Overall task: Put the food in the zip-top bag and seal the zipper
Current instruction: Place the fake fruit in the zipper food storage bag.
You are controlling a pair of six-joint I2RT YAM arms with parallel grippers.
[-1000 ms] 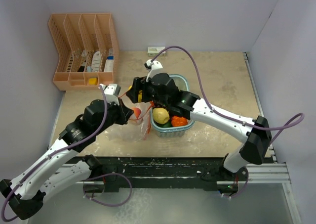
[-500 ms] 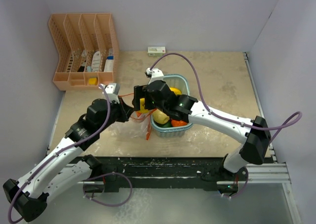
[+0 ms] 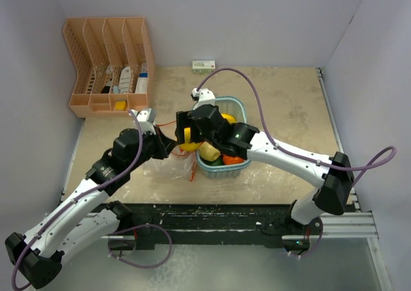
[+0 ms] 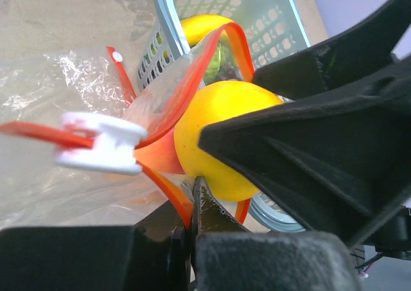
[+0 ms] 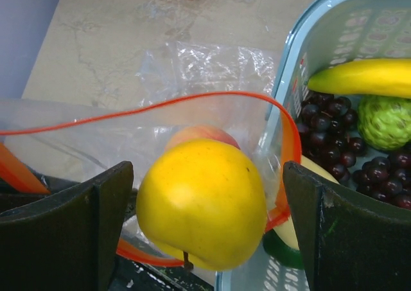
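Right gripper (image 5: pixel 209 230) opened wider, yellow fruit (image 5: pixel 202 204) within zipper (image 5: pixel 192 98) loop, basket (image 5: pixel 302 53) alongside

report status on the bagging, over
Left gripper shut on zipper, holding zip-top bag mouth open. Right gripper open, yellow fruit loose in the mouth, peach-like fruit inside. Basket crowding the mouth; zipper unsealed.

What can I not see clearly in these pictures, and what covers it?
Top view: the zip-top bag, its mouth hidden under the right arm.
Right wrist view: the pink-yellow fruit, mostly behind the yellow fruit.
Left wrist view: the blue basket, partly behind a finger of the right tool.
Top view: items in the orange organizer, too small.
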